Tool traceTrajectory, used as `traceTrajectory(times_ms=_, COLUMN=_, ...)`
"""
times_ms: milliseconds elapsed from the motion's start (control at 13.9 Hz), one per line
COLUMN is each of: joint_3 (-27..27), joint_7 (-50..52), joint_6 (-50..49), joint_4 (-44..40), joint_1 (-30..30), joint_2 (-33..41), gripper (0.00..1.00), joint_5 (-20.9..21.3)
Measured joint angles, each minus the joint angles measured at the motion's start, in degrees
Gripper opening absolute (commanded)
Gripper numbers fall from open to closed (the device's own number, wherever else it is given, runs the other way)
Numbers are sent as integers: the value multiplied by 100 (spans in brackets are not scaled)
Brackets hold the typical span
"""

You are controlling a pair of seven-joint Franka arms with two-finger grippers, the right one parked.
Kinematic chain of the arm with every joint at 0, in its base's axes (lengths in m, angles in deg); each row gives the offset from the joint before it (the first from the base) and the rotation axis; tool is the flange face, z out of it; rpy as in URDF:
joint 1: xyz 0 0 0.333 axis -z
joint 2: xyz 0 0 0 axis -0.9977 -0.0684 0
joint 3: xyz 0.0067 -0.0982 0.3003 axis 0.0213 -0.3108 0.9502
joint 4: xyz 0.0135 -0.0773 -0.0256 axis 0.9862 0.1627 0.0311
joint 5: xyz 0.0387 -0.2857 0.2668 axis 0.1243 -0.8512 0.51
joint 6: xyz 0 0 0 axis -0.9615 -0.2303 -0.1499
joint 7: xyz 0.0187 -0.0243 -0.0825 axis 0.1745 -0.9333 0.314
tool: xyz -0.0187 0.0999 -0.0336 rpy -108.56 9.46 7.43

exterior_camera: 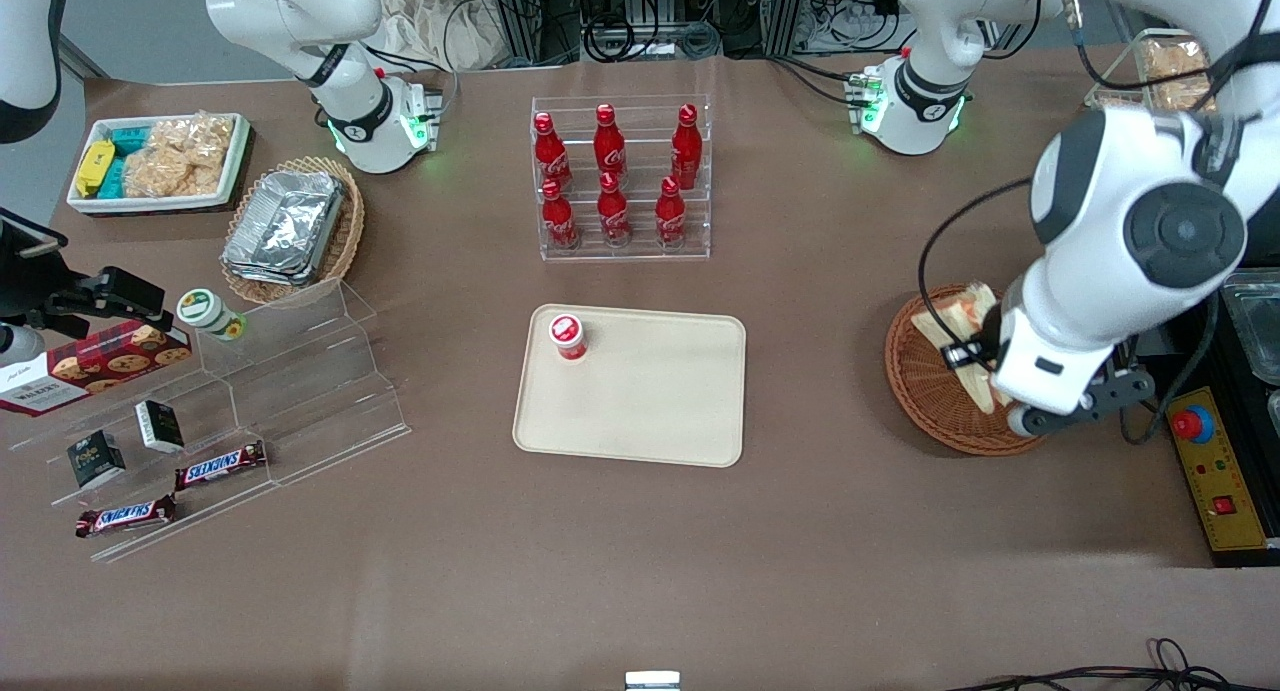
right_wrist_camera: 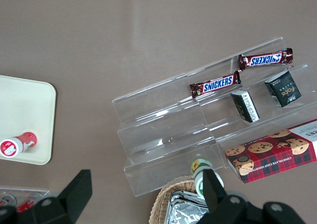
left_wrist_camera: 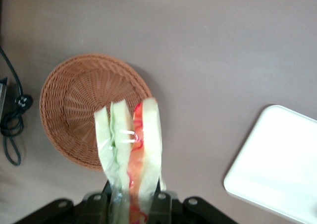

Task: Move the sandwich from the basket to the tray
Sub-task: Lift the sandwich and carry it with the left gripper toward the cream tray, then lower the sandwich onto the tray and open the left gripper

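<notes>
Sandwich [left_wrist_camera: 131, 149] sits pinched in our gripper [left_wrist_camera: 132, 196], whose fingers close on its wrapped end, seemingly lifted above the basket [left_wrist_camera: 74, 105]. We see the tray [exterior_camera: 640, 391] well apart, bearing a red-capped cup [exterior_camera: 567, 335].

Sandwich [left_wrist_camera: 131, 149]: white bread, pale green and orange-red filling layers. Basket [left_wrist_camera: 74, 100]: reddish-brown woven wicker. Tray [exterior_camera: 650, 411]: plain cream-beige. Cup [exterior_camera: 567, 335] at tray corner: red and white. Bottles [exterior_camera: 610, 176]: red, white script. Table [exterior_camera: 640, 551]: brown cloth. Gripper [left_wrist_camera: 131, 204]: black.
</notes>
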Motion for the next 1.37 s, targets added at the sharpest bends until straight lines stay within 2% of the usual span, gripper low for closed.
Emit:
traceTrajectory(times_ms=288, joint_3=-24, joint_7=101, joint_6=-709, joint_4=-586, joint_1=815, joint_2=147, gripper=31, joint_5=-7)
traceTrajectory(times_ms=505, joint_3=-40, joint_7=672, joint_6=-679, joint_4=-657, joint_1=1461, joint_2=99, gripper=31, joint_5=-33)
traceTrajectory(times_ms=649, joint_3=-47, joint_7=1010, joint_6=-336, joint_4=-636, joint_1=1789, joint_2=-120, gripper=31, joint_5=-194)
traceTrajectory(times_ms=1009, joint_3=-20, joint_7=1184, joint_6=864, joint_4=-594, joint_1=1913, joint_2=-1262, gripper=31, joint_5=-600)
traceTrajectory(times_ms=1369, joint_3=-8, joint_7=1184, joint_6=1975, joint_4=-585, joint_1=1907, joint_2=-2373, gripper=31, joint_5=-778)
